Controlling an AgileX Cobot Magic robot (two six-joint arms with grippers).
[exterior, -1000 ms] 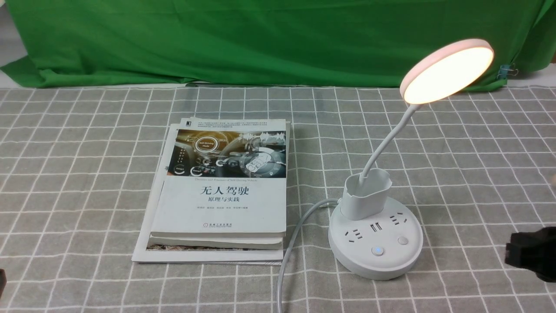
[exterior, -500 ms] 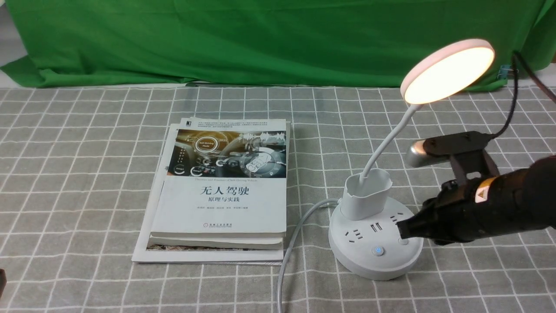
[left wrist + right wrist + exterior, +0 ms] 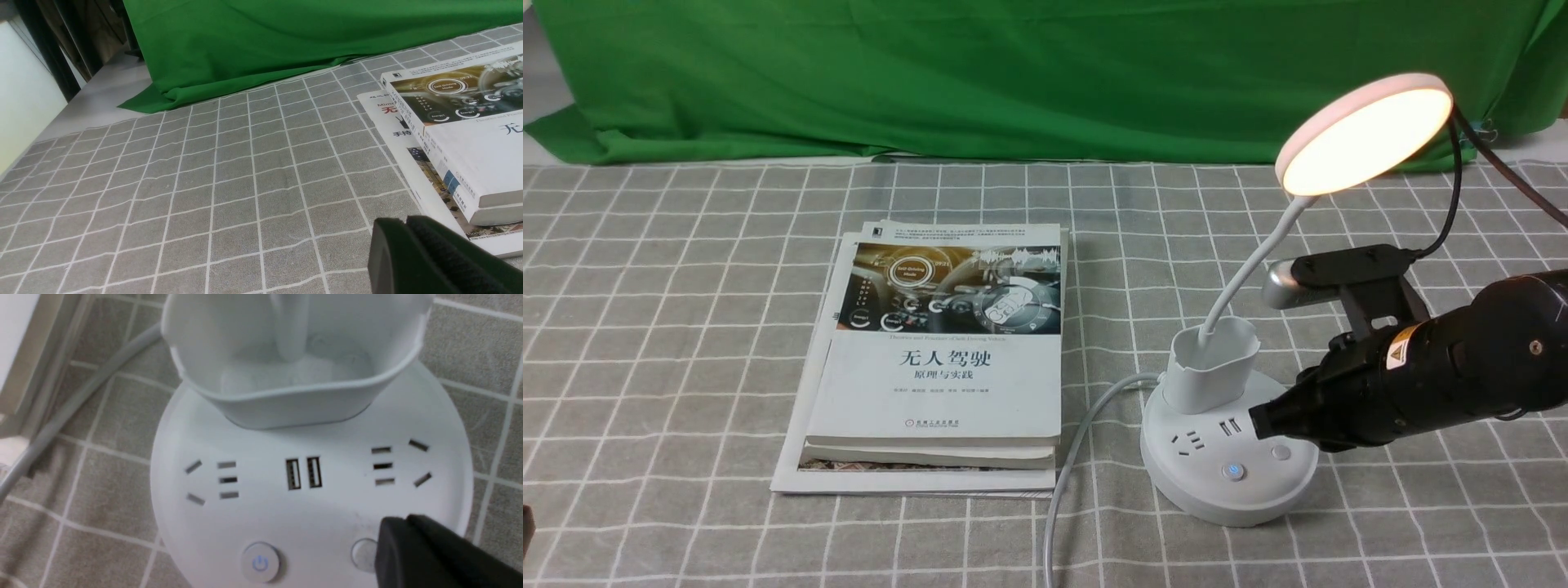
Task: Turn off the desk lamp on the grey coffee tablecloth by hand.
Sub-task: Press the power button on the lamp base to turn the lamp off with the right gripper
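Note:
The white desk lamp point(image 3: 1229, 445) stands on the grey coffee tablecloth point(image 3: 686, 327), right of centre, its disc head point(image 3: 1364, 135) lit. Its round base bears sockets, a blue-lit power button point(image 3: 1233, 471) and a plain grey button point(image 3: 1281, 452). My right gripper point(image 3: 1258, 420), the black hand, is shut and empty, its tip just above the base beside the grey button. In the right wrist view the tip point(image 3: 398, 531) partly covers the grey button point(image 3: 363, 553); the power button point(image 3: 260, 563) shows clear of it. My left gripper point(image 3: 402, 228) is shut and empty, well above the cloth.
A stack of books point(image 3: 939, 351) lies left of the lamp; its edge shows in the left wrist view point(image 3: 461, 134). The lamp's white cable point(image 3: 1070, 457) runs between books and base to the front edge. A green cloth point(image 3: 1013, 73) hangs along the back.
My right arm came in from the right edge to the lamp base, and its tip has moved left and down over the base. The lamp stays lit.

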